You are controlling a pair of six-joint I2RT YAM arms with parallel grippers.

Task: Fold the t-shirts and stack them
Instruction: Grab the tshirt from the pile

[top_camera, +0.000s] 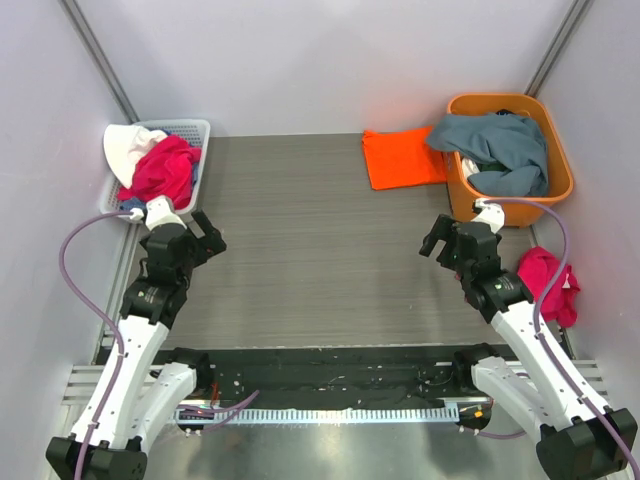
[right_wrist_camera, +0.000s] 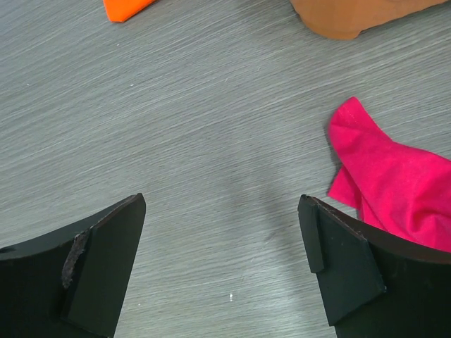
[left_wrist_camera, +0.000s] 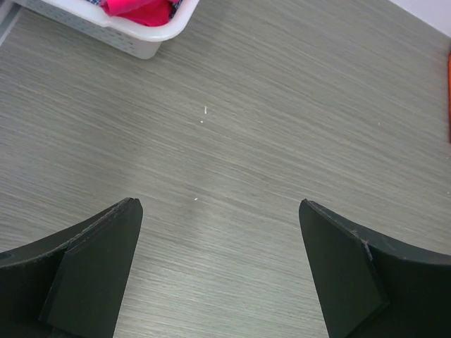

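Note:
A folded bright orange t-shirt (top_camera: pixel 402 157) lies flat at the back of the table, just left of the orange tub (top_camera: pixel 560 165); its corner (right_wrist_camera: pixel 125 8) shows in the right wrist view. A slate blue-grey t-shirt (top_camera: pixel 495 145) is heaped in that tub, spilling over its left rim. My left gripper (top_camera: pixel 212 240) hovers open over the table's left side, nothing between its fingers (left_wrist_camera: pixel 99 260). My right gripper (top_camera: pixel 436 240) stands open on the right, in front of the tub, also holding nothing.
A white basket (top_camera: pixel 190 130) at the back left holds a pink (top_camera: pixel 158 168) and a white garment. A crumpled pink garment (top_camera: pixel 548 283) lies at the table's right edge beside my right arm, seen close to the right finger (right_wrist_camera: pixel 402 190). Walls close in both sides.

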